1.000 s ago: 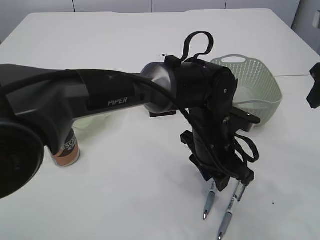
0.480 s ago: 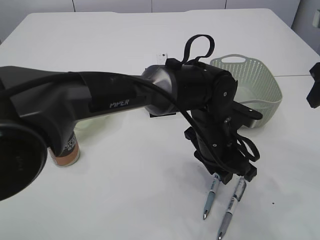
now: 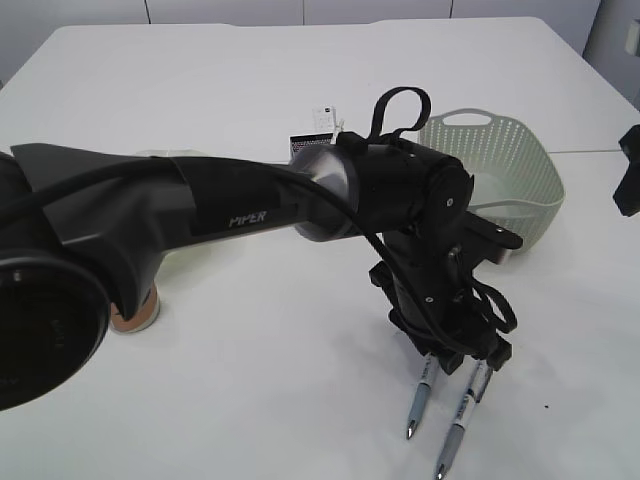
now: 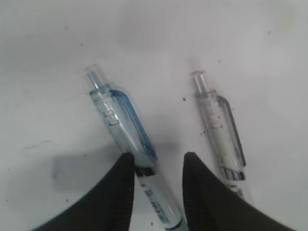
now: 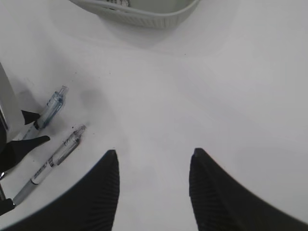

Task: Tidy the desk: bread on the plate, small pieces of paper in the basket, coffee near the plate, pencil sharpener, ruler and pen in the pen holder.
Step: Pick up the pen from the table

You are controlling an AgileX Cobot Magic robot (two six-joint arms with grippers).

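Risk I see: left gripper [image 4: 156,185], jaws apart astride the blue-clipped clear plastic pen [image 4: 126,147], could bump the grey-clipped pen [image 4: 220,132] beside it; right gripper [image 5: 153,185] jaws apart, empty.

White desk [image 3: 250,90], black arm, and 2 clear pens

At centre frame in the left wrist view, the blue-tinted clear pen [image 4: 126,139] is showing a white printed barrel, while the grey-tinted clear pen [image 4: 221,132] at right is showing a dark clip. The left gripper [image 4: 156,187] is showing matte black fingers. At upper right in the exterior view, the basket [image 3: 510,165] is showing grey-green with a dotted perforated pattern. The coffee [image 3: 135,310] at lower left is showing brown.
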